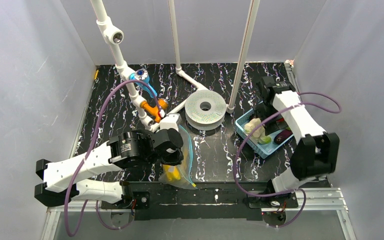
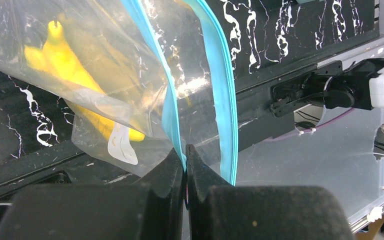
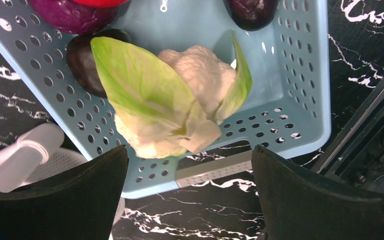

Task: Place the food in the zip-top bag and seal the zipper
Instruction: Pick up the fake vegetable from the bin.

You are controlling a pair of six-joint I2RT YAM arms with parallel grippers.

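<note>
The clear zip-top bag (image 1: 181, 167) hangs from my left gripper (image 1: 172, 150) near the table's front edge. A yellow banana (image 1: 172, 173) is inside it. In the left wrist view my gripper (image 2: 185, 151) is shut on one teal zipper (image 2: 167, 100) lip; the other lip (image 2: 226, 100) hangs apart, so the bag (image 2: 120, 65) is open, with the banana (image 2: 65, 65) inside. My right gripper (image 1: 261, 116) is over the basket, open and empty (image 3: 189, 150), above the white cauliflower (image 3: 200, 80) with green leaves. Purple pieces (image 3: 75, 12) and a red piece at the top edge lie beside it.
The light-blue mesh basket (image 1: 245, 131) (image 3: 300, 135) holds the other food at the right. A white round spool (image 1: 205, 107) sits mid-table. White pipes (image 1: 145, 102) with an orange fitting (image 1: 157, 106) stand at the back left. A metal rail (image 1: 320, 195) runs along the front edge.
</note>
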